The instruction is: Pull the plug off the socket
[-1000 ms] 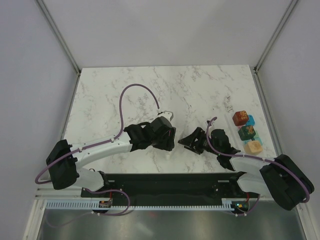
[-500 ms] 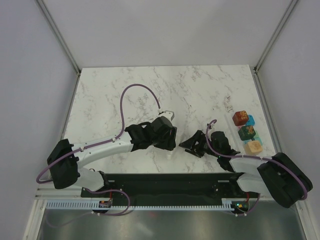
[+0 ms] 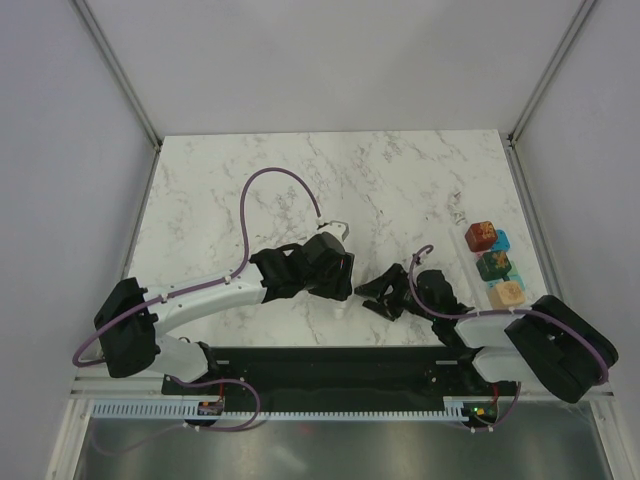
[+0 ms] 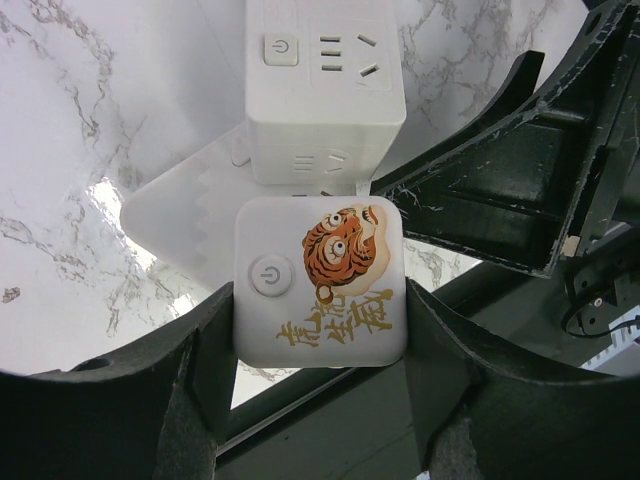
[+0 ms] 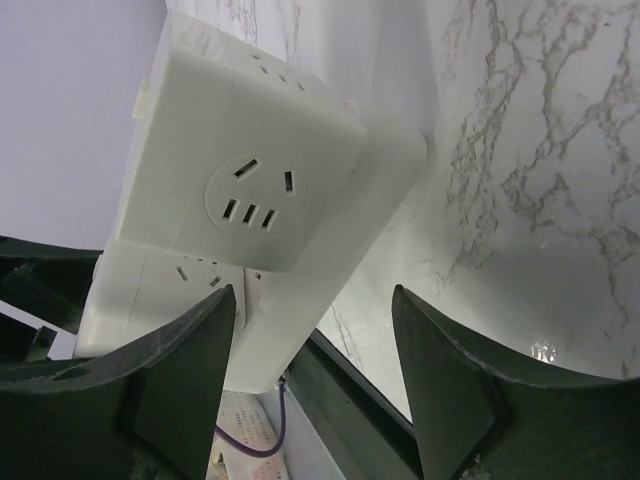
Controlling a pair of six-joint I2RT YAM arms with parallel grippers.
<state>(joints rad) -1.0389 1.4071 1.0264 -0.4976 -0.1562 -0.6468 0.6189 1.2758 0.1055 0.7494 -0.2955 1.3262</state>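
right pincer (image 5: 315, 320) shifted left toward socket (image 5: 240, 190), gaping, empty | left pincer (image 4: 320, 330) clamps tiger plug (image 4: 320, 285)

A: Lighting?
B: Top view's bright, even, diffuse; soft shadows on the table (image 3: 400, 180).
A: Wrist cams?
B: Left: glare patch on the marble, tiger cube (image 4: 320, 280) sharp, my left fingers (image 4: 120, 400) dark and soft near the lens. Right: white socket cube (image 5: 240, 170) dim and greyish, shaded underneath, edges bowed.
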